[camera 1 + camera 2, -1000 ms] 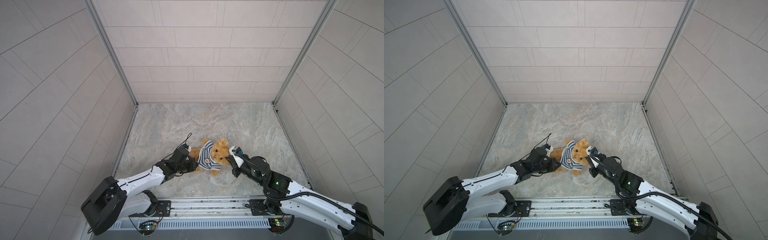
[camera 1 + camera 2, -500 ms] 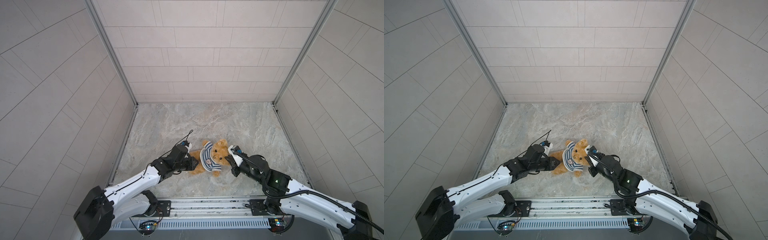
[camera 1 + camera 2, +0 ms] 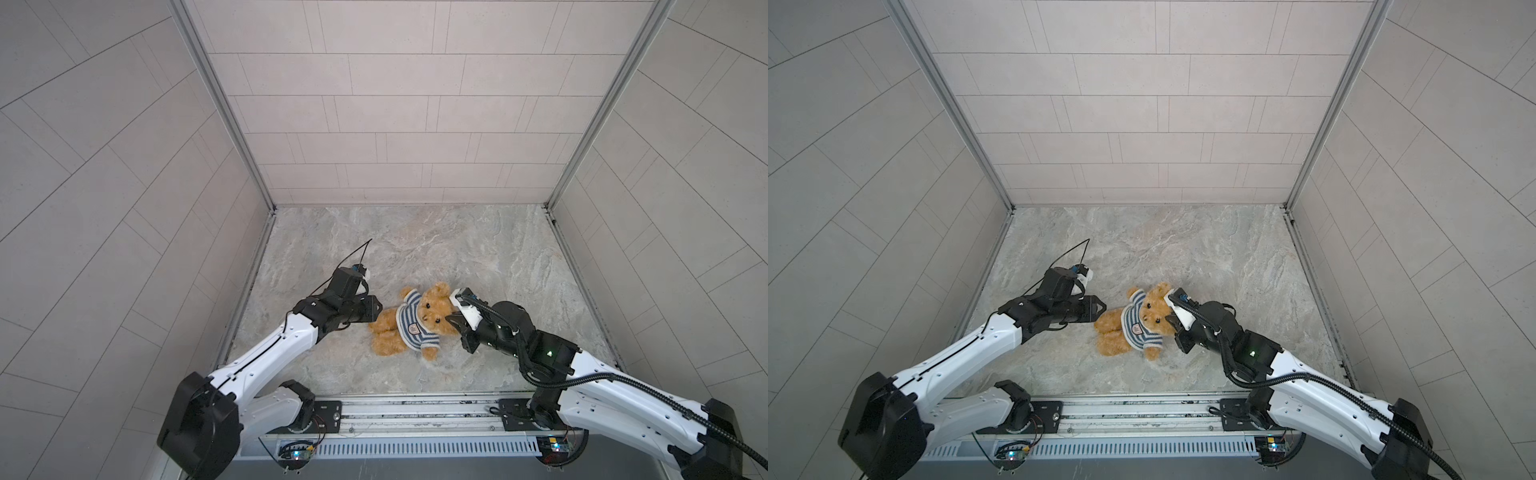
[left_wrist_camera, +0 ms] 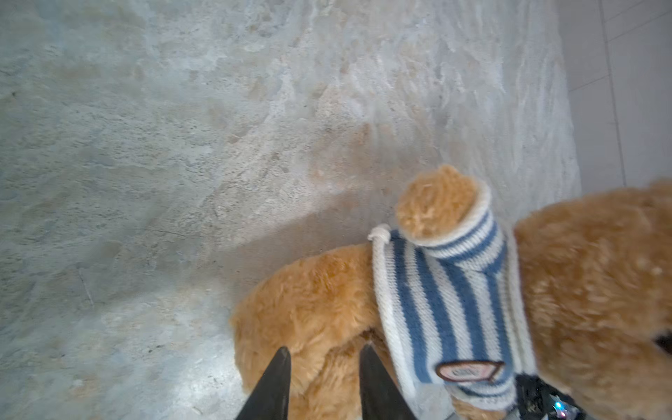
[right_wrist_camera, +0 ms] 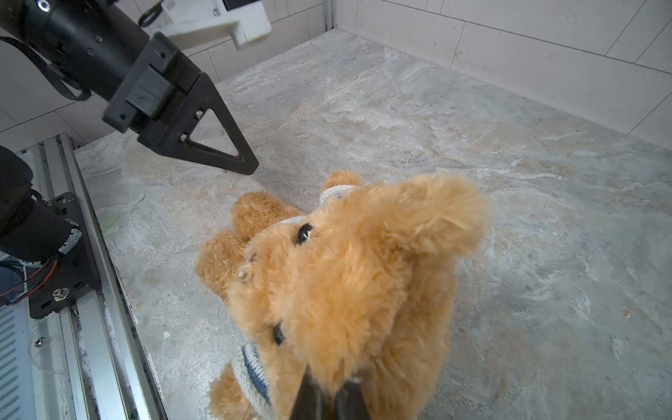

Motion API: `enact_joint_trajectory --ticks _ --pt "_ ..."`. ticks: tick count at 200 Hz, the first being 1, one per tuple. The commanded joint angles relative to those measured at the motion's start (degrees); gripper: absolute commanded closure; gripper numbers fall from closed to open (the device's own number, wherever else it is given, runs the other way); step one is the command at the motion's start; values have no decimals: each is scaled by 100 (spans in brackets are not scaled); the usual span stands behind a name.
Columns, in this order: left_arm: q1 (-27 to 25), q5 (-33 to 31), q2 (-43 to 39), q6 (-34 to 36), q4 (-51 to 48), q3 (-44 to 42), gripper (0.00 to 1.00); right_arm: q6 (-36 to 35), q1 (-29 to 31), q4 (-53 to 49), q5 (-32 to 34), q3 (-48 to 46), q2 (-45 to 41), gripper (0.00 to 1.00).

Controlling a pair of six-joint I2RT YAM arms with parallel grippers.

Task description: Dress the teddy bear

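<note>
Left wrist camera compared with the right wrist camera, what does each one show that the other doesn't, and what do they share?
Only the left wrist view: the striped shirt's patch and the gap between the left gripper's tips, open and empty. Only the right wrist view: the teddy bear's face with both bead eyes, the right gripper shut on its head fur, the left gripper side-on, and the base rail. Both: the bear wearing the shirt, lying on the marbled tabletop.
</note>
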Motion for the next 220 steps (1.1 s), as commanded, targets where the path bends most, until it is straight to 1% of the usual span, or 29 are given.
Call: enact_joint_trajectory --ticks 1,32,40,84,106,122,127,149,162,188,207,220 --pt "21 -210 331 273 162 154 63 -7 -125 136 -312 192 82 100" --pt "21 -341 946 328 342 97 63 -81 -376 173 -459 281 238 100" --pt "21 -370 1042 309 386 59 64 -88 -466 189 -522 303 283 98" --pt "21 -371 1047 248 588 -262 65 -124 -840 281 -735 470 709 88" --pt "25 -291 969 161 707 -461 65 -126 -951 303 -737 591 992 83" --pt "21 -231 903 86 805 -593 65 -88 -997 296 -686 587 1157 78" --pt "21 -208 884 66 827 -623 65 -69 -1002 282 -663 772 1208 77" --pt "21 -177 760 21 846 -737 65 -36 -1011 186 -549 921 1305 71" --pt "21 -172 699 6 812 -776 65 -18 -1011 83 -475 984 1293 64" --pt "-69 -151 542 -59 775 -855 65 58 -1005 -143 -319 1043 1056 50" --pt "-178 -150 433 -149 766 -925 65 138 -1008 -343 -126 1030 801 44" --pt "-288 -158 375 -225 774 -961 65 207 -1003 -496 -12 995 629 42"
